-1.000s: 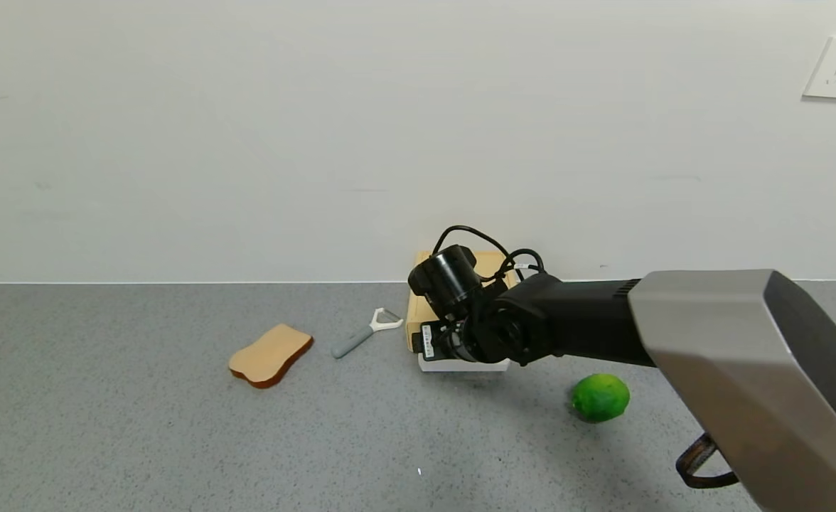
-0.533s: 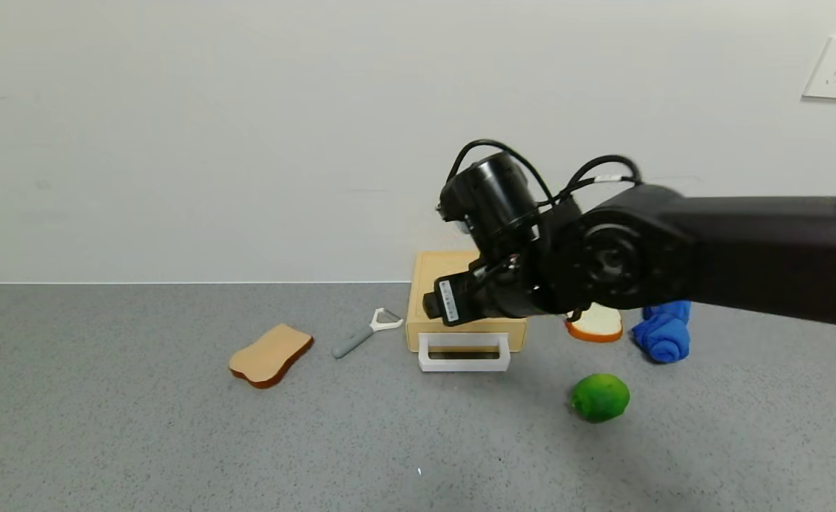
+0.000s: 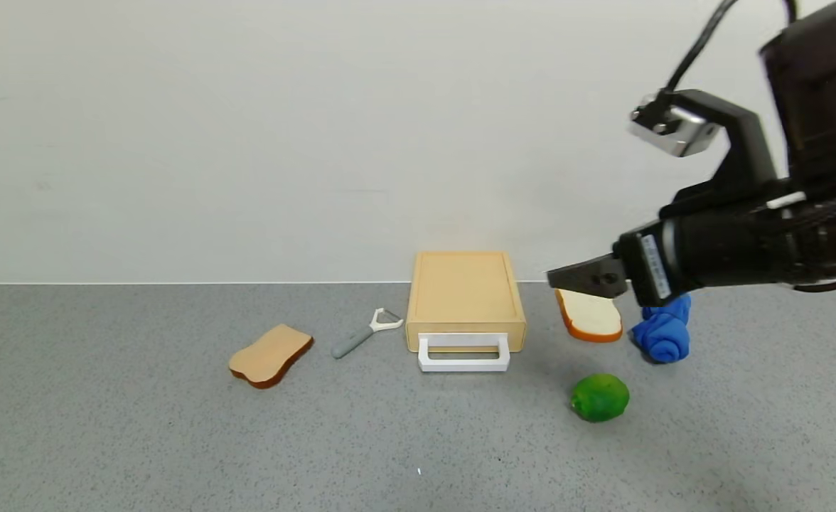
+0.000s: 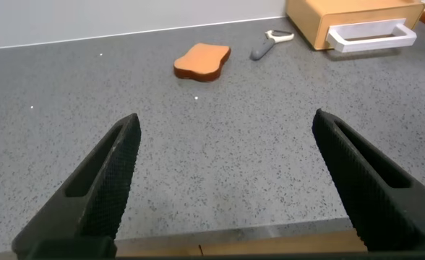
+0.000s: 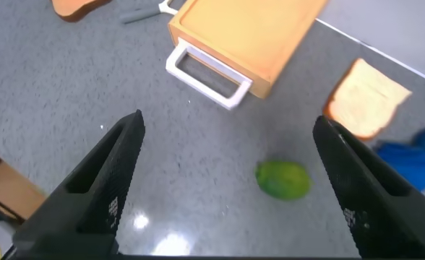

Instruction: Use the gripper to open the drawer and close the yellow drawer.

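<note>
Right gripper (image 3: 556, 277) raised, tilted down, jaws spread, pointing at drawer (image 3: 465, 299); left gripper (image 4: 223, 180) parked low, spread.

Blue cloth (image 3: 663, 328) slightly hidden — right end effector (image 3: 556, 278) in front.

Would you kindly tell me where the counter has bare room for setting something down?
Bare counter runs left of the bread slice and along the near edge before the drawer handle. Right of the drawer it is crowded: toast, blue cloth, lime, with the right claw above.
</note>
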